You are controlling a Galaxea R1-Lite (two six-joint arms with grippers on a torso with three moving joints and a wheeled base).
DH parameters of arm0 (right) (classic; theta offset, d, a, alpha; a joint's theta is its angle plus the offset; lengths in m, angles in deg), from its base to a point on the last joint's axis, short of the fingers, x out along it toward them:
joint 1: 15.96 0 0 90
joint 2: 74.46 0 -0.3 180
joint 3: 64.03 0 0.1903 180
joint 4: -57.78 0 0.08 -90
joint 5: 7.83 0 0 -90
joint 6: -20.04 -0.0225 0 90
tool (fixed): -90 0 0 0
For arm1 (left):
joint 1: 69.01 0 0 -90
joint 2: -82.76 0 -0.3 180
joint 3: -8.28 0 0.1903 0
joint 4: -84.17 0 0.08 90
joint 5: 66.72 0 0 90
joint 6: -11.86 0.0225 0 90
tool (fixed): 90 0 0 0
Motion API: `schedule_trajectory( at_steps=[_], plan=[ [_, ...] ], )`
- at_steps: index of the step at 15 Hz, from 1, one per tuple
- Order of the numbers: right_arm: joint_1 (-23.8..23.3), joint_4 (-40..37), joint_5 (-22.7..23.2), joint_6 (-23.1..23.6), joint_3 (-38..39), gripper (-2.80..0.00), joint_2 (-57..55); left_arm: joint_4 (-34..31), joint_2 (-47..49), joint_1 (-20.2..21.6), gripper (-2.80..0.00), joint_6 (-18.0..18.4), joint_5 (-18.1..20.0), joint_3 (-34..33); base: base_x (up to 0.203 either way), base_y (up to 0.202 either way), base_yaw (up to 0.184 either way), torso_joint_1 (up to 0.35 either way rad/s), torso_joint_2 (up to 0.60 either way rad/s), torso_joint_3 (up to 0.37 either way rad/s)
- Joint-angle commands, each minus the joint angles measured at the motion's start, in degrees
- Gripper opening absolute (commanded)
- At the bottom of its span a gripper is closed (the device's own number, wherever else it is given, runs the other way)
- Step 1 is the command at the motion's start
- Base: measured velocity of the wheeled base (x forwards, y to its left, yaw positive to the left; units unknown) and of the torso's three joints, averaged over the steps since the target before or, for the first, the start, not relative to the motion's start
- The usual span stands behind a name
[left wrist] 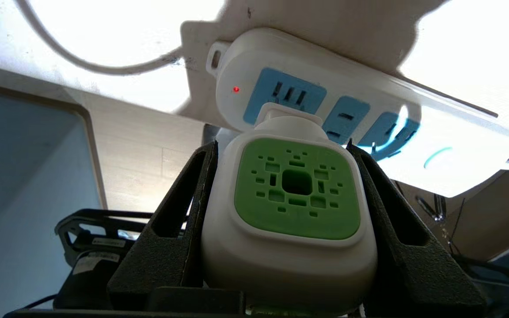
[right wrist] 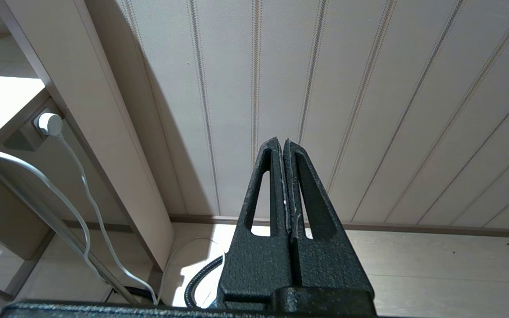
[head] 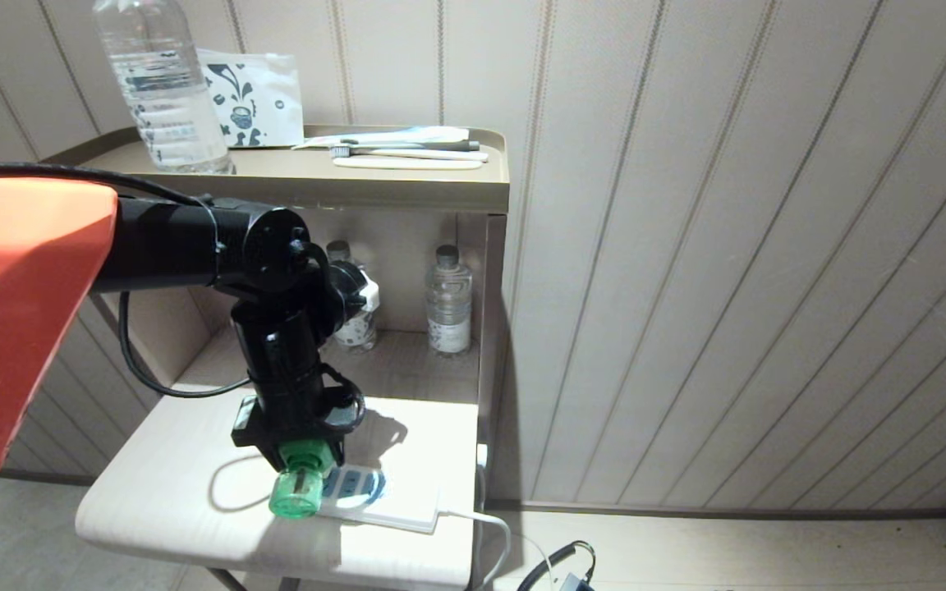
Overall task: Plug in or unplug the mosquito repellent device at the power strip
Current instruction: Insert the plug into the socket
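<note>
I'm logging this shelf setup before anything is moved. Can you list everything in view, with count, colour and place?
mosquito repellent device: one, white with green cap and green bottle, at the power strip's end socket, between the left gripper's fingers
power strip: one, white with blue sockets, on the lower shelf
power strip cord: one, white, running off the shelf edge
large water bottle: one, clear, top shelf
printed pack: one, white and dark, top shelf
toothbrushes: cannot tell how many, top shelf
small bottles: two, clear, back of the lower shelf
left gripper: black, shut on the device
right gripper: black, shut, by the wall
</note>
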Motion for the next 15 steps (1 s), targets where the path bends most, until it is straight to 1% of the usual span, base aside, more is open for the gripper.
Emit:
schedule_trajectory(
  at_steps=[1, 15],
  plan=[
    [-0.02, 0.00, 0.00, -0.02, 0.00, -2.80, 0.00, -0.35, 0.15, -0.08, -2.80, -0.23, -0.01, 0.21, 0.000, 0.000, 0.000, 0.000, 0.00, 0.000],
    [-0.02, 0.00, 0.00, -0.02, 0.00, -2.80, 0.00, -0.26, -0.77, -0.61, -2.80, 0.30, 0.17, -0.98, 0.000, 0.000, 0.000, 0.000, 0.00, 0.000]
  ],
)
